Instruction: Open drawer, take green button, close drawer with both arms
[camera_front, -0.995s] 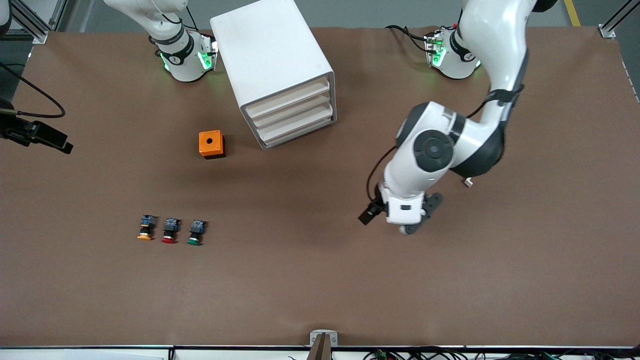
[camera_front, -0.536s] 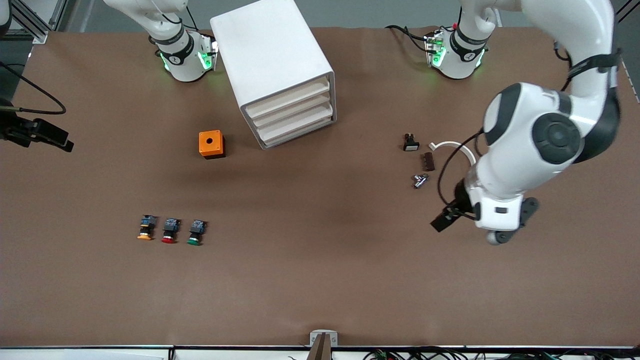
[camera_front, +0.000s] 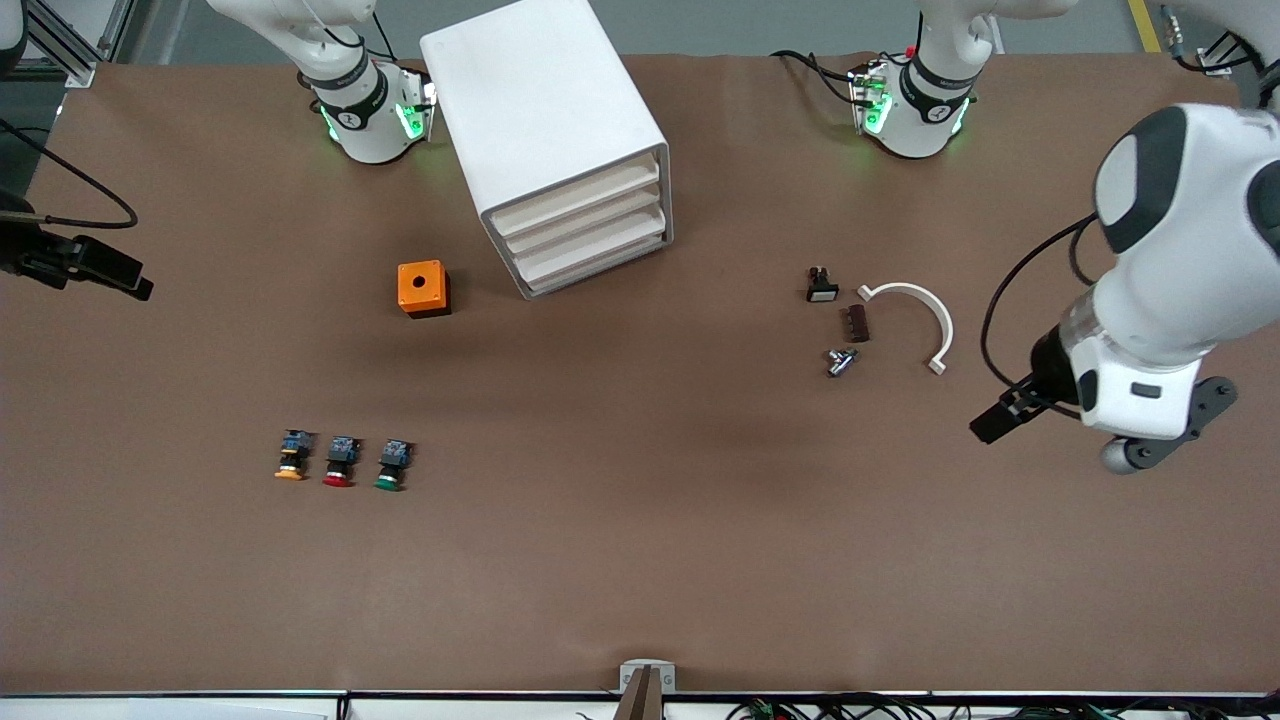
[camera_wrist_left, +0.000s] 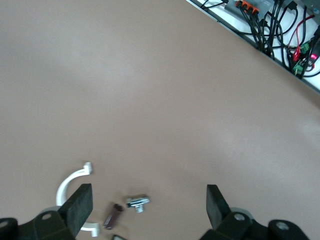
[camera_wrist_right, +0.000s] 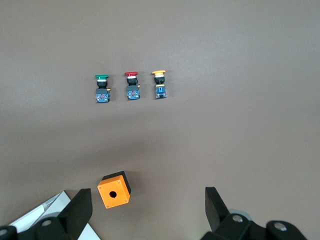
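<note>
The white cabinet (camera_front: 545, 120) stands between the arms' bases with all three drawers shut; all three drawers (camera_front: 590, 255) face the table's front edge. The green button (camera_front: 391, 466) lies on the table beside a red one (camera_front: 340, 462) and a yellow one (camera_front: 291, 456), nearer the front camera than the cabinet. It also shows in the right wrist view (camera_wrist_right: 101, 87). My left gripper (camera_front: 998, 424) is open and empty, up over the table at the left arm's end. My right gripper (camera_front: 105, 275) is open and empty, high over the right arm's end.
An orange box (camera_front: 423, 288) with a round hole sits beside the cabinet. A white arc clip (camera_front: 915, 310), a brown piece (camera_front: 857, 322), a metal fitting (camera_front: 840, 361) and a small black part (camera_front: 821, 287) lie toward the left arm's end. Cables run along the table's front edge (camera_wrist_left: 280, 30).
My left arm has swung away from the table's middle toward its own end, uncovering the small parts. The right gripper has barely shifted. Drawers and buttons have not moved.
</note>
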